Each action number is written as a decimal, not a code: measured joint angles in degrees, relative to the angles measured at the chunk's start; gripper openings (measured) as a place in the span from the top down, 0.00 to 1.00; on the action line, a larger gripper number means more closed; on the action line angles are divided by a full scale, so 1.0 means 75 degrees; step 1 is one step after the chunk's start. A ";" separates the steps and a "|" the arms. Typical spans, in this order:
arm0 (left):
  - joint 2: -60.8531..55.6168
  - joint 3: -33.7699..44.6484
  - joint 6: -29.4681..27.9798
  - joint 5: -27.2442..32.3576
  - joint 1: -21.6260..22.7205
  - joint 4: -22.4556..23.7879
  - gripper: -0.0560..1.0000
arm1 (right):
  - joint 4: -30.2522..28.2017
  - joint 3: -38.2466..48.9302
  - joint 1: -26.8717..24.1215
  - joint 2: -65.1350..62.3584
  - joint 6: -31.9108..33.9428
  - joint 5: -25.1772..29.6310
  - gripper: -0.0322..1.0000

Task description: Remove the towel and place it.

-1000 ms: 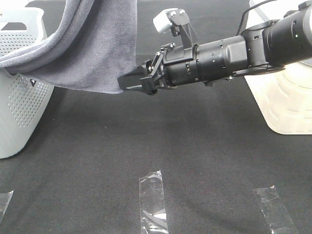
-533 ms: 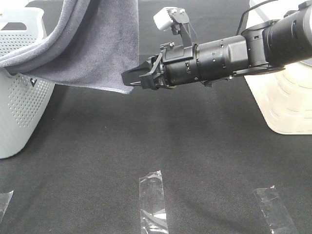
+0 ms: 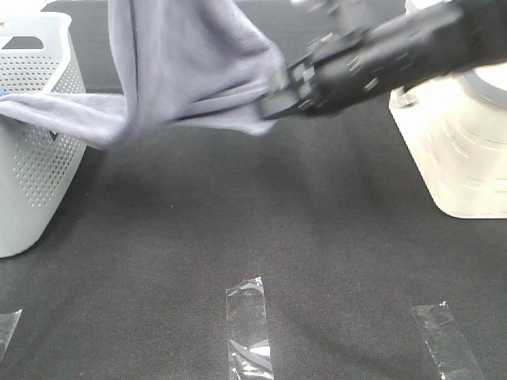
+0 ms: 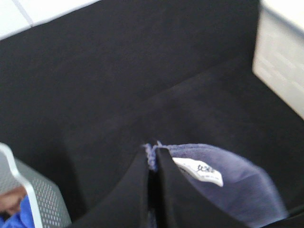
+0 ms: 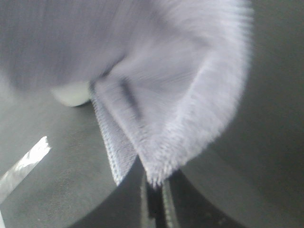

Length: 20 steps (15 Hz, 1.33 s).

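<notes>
The grey-lavender towel [image 3: 182, 71] hangs in the air, one end still draped over the rim of the grey perforated basket [image 3: 36, 182] on the left. My right gripper [image 3: 269, 103], blurred by motion, is shut on the towel's right edge. The right wrist view shows the towel [image 5: 156, 71] with its hem pinched in the shut right gripper [image 5: 154, 187]. In the left wrist view my left gripper [image 4: 152, 153] is shut on a corner of the towel [image 4: 237, 185], beside its white label. The left gripper is out of the high view, where the towel rises past the top edge.
A cream tub [image 3: 459, 150] stands at the right. Three clear tape strips [image 3: 247, 328] lie on the black cloth near the front edge. A bright blue cloth [image 4: 19, 216] lies inside the basket [image 4: 35, 194].
My right gripper closed on the towel's lower right edge, then swung up and to the right. It pulled the towel along and lifted part of it off the basket.
</notes>
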 joint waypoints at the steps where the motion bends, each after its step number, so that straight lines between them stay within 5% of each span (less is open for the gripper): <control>1: 0.0313 0.0015 -0.0099 -0.0176 0.0160 0.0000 0.94 | -0.1008 -0.0267 -0.0168 -0.0107 0.1329 0.0107 0.97; 4: 0.1230 0.0061 -0.0160 -0.1749 0.0344 -0.0160 0.94 | -0.5141 -0.1811 -0.0405 -0.0061 0.4927 0.1192 0.97; 6: 0.1467 0.0076 -0.0160 -0.3514 0.0344 -0.0275 0.94 | -0.7907 -0.3514 -0.0405 0.0153 0.7059 0.2445 0.97; 8: 0.1467 -0.0267 -0.0160 -0.4354 0.0344 -0.0275 0.94 | -0.9206 -0.4882 -0.0413 0.0267 0.7670 0.3209 0.97; 14: 0.1306 -0.2681 0.0099 -0.4393 0.0344 0.0275 0.94 | -0.9977 -0.8083 -0.0413 0.0313 0.7869 0.3186 0.97; 20: 0.1505 -0.3384 0.0237 -0.1322 0.0344 0.1604 0.94 | -0.9778 -0.9099 -0.0413 0.0588 0.7869 0.3766 0.97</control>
